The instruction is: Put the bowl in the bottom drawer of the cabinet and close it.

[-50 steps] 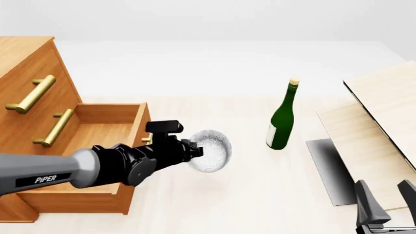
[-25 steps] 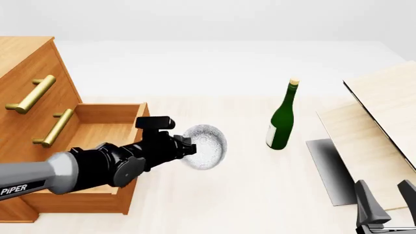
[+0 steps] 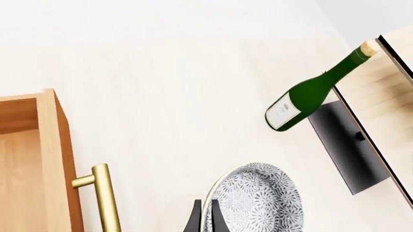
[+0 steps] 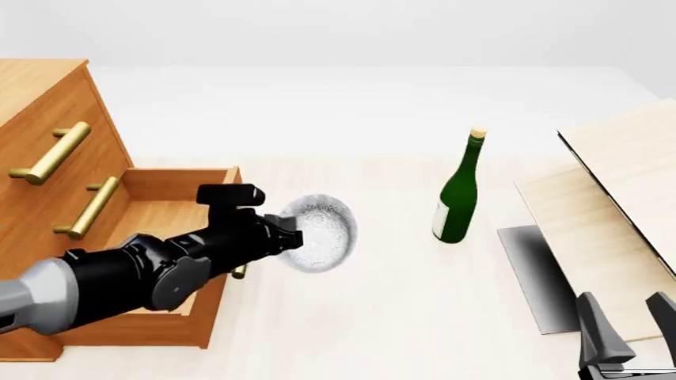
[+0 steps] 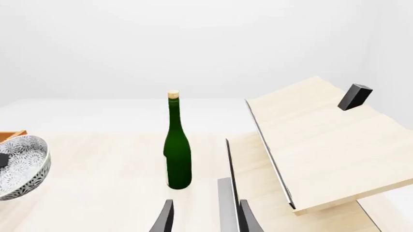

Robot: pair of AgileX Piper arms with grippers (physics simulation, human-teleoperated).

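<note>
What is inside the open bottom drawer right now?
The bottom drawer shows only bare wood; the left arm hides its front part. The bowl hangs outside in the left gripper.

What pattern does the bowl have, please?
The bowl has a grey-and-white floral speckle; the left wrist view shows it best.

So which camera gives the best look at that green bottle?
The right wrist view: the green bottle stands upright, whole and near. The front view shows it whole but smaller; the left wrist view shows it tilted.

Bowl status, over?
Left gripper shut on bowl, held off the table beside the open bottom drawer. Right gripper open, idle. Green bottle well clear.
</note>
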